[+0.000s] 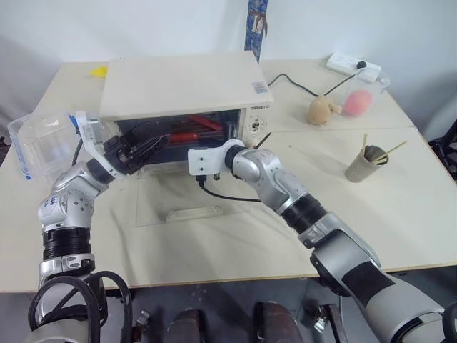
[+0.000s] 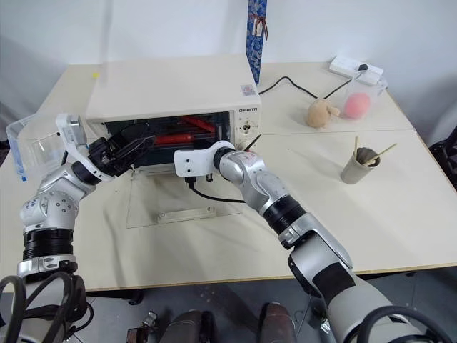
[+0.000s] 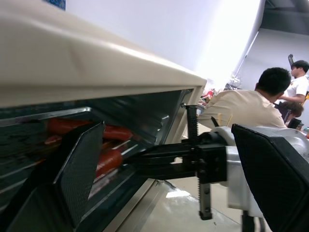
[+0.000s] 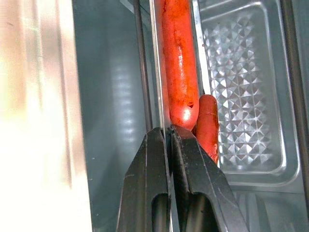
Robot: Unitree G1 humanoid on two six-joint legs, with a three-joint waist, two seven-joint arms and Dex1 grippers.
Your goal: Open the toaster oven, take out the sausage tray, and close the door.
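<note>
The cream-white toaster oven (image 1: 178,86) stands at the back of the table with its door (image 1: 178,196) folded down flat onto the tabletop, white bar handle (image 1: 193,212) nearest me. Inside, the silver sausage tray (image 4: 241,87) carries red sausages (image 4: 176,63). My right gripper (image 4: 169,131) reaches into the oven's mouth and is shut on the tray's thin front rim. At the left side of the opening my left gripper (image 1: 158,141) is open, with nothing between its two fingers (image 3: 77,169).
A clear plastic box with blue clips (image 1: 39,143) stands left of the oven. To the right are a beige soft toy (image 1: 323,111), a clear tub with something pink (image 1: 360,100), a power strip (image 1: 353,66) and a cup of sticks (image 1: 364,163). People (image 3: 251,106) sit beyond.
</note>
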